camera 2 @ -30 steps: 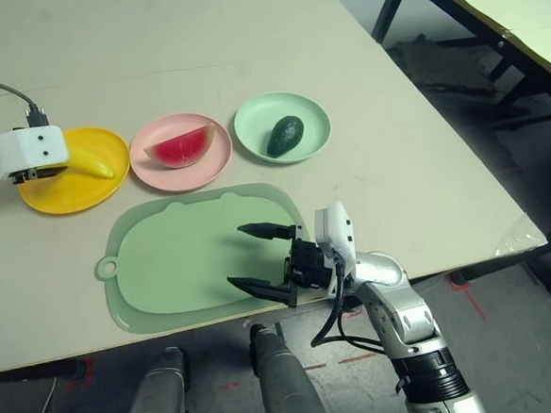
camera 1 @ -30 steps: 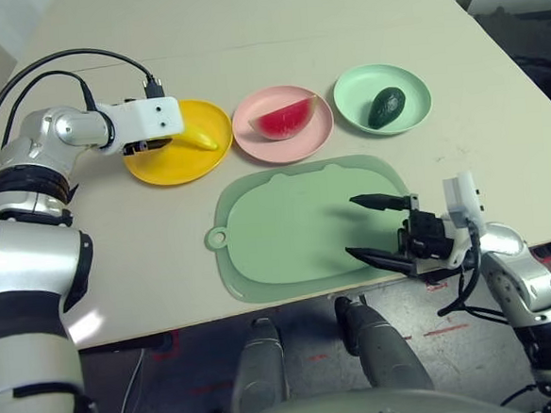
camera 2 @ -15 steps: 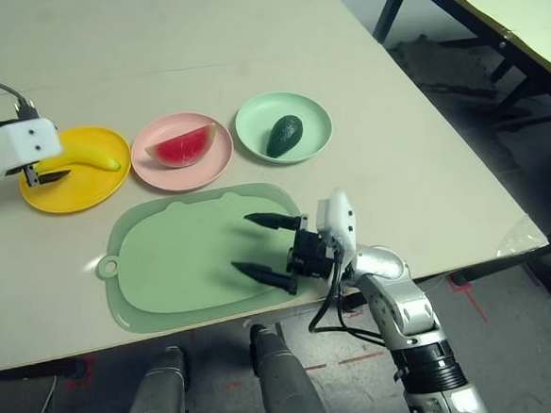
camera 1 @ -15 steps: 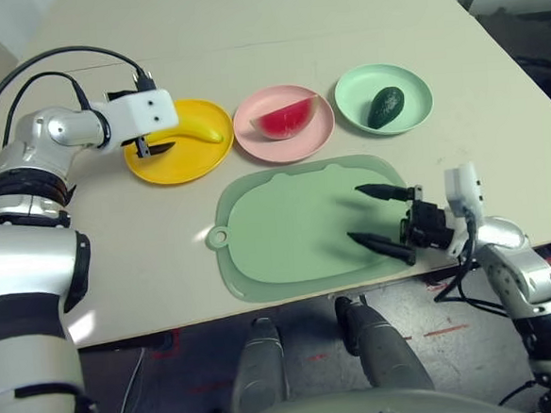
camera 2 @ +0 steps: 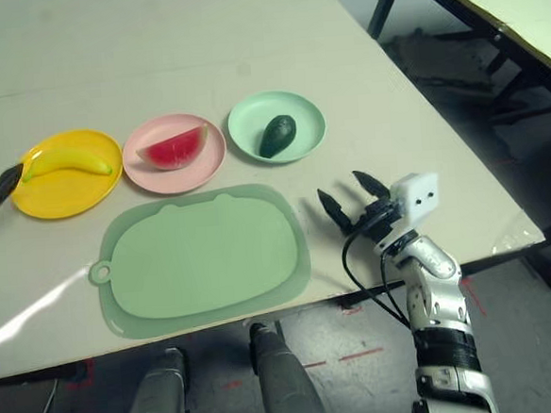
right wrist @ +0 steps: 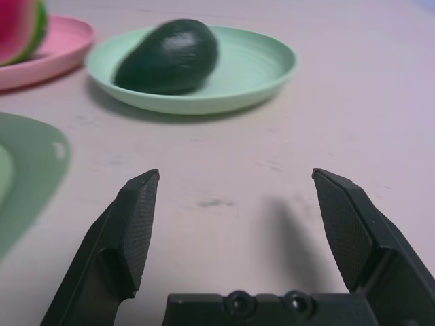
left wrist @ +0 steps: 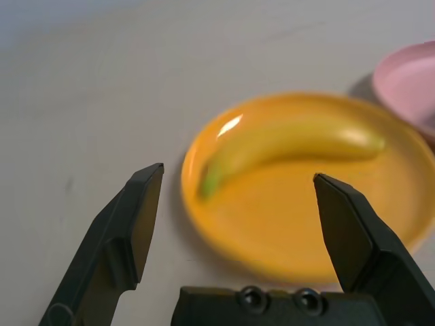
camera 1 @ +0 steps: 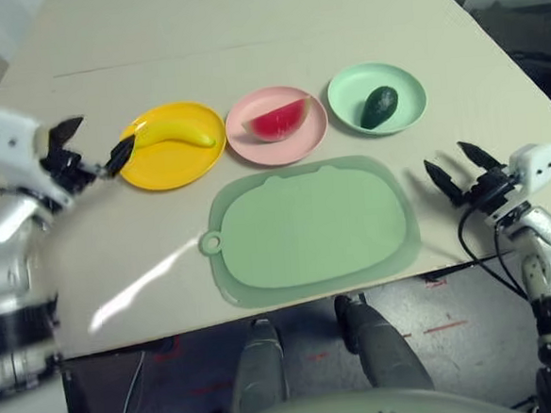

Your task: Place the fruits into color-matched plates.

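Banana on yellow plate, left of the pink plate bearing the watermelon wedge; avocado on mint plate, right of it. Both the left gripper and right gripper hang empty, jaws apart; a careless sweep of the left could knock the yellow plate's rim and roll the banana out

A pale green mat is lying flat on the beige counter. Its ring tab is pointing toward the counter's left side.

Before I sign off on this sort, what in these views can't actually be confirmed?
- Watermelon wedge: cut off by the right wrist view's edge; whole in the head views.
- Pink plate: cut off at the left wrist view's edge.
- Banana underside on the yellow plate: hidden beneath the fruit itself.
- Avocado far side on the mint green plate: hidden by its own body.
- Left gripper: blurred in the left eye view.
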You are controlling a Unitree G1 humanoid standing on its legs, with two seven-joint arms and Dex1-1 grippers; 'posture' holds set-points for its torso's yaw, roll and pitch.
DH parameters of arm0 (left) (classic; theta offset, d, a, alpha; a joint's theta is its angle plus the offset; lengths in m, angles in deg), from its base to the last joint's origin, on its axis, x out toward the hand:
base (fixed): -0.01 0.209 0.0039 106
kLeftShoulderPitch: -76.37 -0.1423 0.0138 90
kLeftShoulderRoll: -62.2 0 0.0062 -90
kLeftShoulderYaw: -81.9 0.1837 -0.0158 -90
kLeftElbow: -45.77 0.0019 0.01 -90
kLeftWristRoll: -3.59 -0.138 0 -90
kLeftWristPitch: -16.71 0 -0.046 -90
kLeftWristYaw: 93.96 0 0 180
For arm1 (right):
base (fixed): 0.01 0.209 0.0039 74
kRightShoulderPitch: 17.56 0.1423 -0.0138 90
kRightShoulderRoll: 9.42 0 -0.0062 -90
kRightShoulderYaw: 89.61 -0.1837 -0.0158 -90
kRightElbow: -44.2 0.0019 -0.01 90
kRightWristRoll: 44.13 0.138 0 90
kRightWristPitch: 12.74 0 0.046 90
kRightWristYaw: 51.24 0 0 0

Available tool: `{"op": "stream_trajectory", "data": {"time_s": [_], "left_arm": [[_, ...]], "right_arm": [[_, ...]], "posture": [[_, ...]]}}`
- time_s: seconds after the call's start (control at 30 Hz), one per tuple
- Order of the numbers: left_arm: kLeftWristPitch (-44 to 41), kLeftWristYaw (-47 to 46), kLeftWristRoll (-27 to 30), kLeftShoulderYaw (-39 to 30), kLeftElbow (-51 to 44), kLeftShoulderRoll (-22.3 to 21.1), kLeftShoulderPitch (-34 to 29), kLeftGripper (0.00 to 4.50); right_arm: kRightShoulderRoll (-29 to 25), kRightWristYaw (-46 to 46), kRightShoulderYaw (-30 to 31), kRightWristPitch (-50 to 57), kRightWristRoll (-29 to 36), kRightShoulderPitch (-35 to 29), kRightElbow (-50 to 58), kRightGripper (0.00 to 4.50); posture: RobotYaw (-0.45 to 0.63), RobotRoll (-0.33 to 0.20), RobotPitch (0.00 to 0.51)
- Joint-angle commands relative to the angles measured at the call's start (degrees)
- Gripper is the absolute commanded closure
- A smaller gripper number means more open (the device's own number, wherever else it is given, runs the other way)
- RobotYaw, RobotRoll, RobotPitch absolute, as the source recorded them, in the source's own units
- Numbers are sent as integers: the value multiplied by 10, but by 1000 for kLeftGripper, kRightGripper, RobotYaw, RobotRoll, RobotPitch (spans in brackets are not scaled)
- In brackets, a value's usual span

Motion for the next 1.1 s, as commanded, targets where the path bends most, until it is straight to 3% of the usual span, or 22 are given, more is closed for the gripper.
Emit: {"op": "stream_trajectory", "data": {"time_s": [0.03, 0.2, 0.33, 0.77, 1.1], "left_arm": [[-17, -54, 10, -48, -88, 63, -105, 15], [-1, -80, 15, -60, -135, 132, -196, 15], [22, -76, 15, -56, -115, 148, -218, 15], [55, -59, 9, -11, -59, 113, -125, 15], [48, -89, 12, -8, -97, 131, -154, 15]], "right_arm": [[4, 5, -18, -53, -2, 23, -87, 0], [11, 21, -27, -85, 11, 34, -112, 0], [16, 29, -27, -95, 14, 31, -110, 0], [65, -43, -20, -130, -13, 2, -46, 0], [64, -58, -28, -127, -4, 0, -53, 0]], "posture": [[77, 0, 267], [110, 0, 262], [110, 0, 260], [99, 0, 241], [117, 0, 240]]}}
